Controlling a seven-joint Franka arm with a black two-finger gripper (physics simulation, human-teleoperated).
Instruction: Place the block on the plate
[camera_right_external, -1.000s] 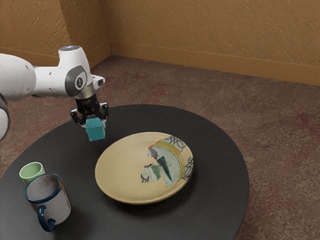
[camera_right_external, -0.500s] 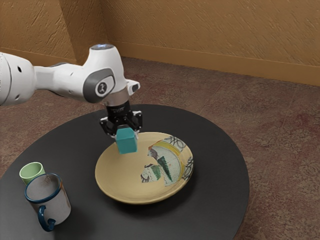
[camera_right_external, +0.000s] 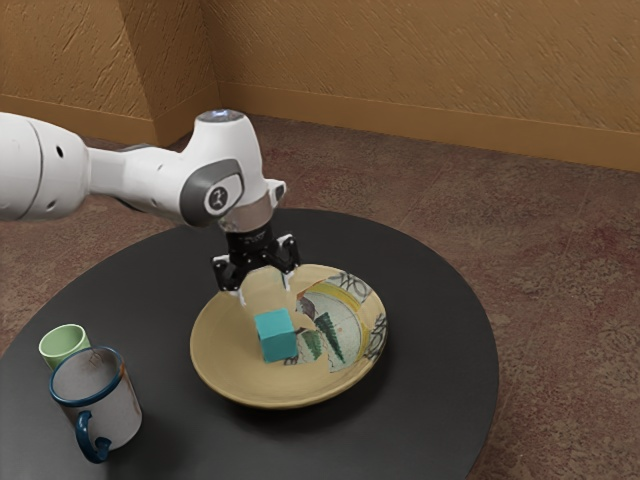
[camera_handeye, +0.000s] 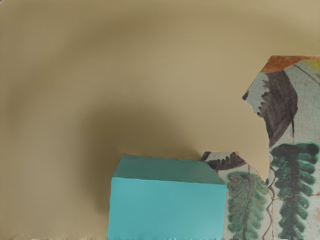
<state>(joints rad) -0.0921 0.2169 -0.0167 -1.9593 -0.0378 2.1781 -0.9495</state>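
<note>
Block (camera_right_external: 278, 337) is on the plate (camera_right_external: 235, 345), around the middle, at the edge of the painted patch. Tool (camera_right_external: 265, 289) is wide, fingers (camera_right_external: 288, 282) spread and apart from the block, hanging above it and slightly to the far side. Nothing gripped.

Wrist view agrees: teal block against the tan plate, dark shading beside it, green leaf pattern next to it.

Plate sits on the round black bench (camera_right_external: 430, 420). Its painted part, leaves plus a yellow band, is toward the exterior view's right; the rest is plain tan. Arm (camera_right_external: 135, 180) comes in from the exterior view's left.

Mug (camera_right_external: 112, 410), grey with blue rim and handle, stands upright near left on the bench, apart from the plate. Green cup (camera_right_external: 66, 352) is just beyond it, partly hidden by it; can't tell if they touch.
</note>
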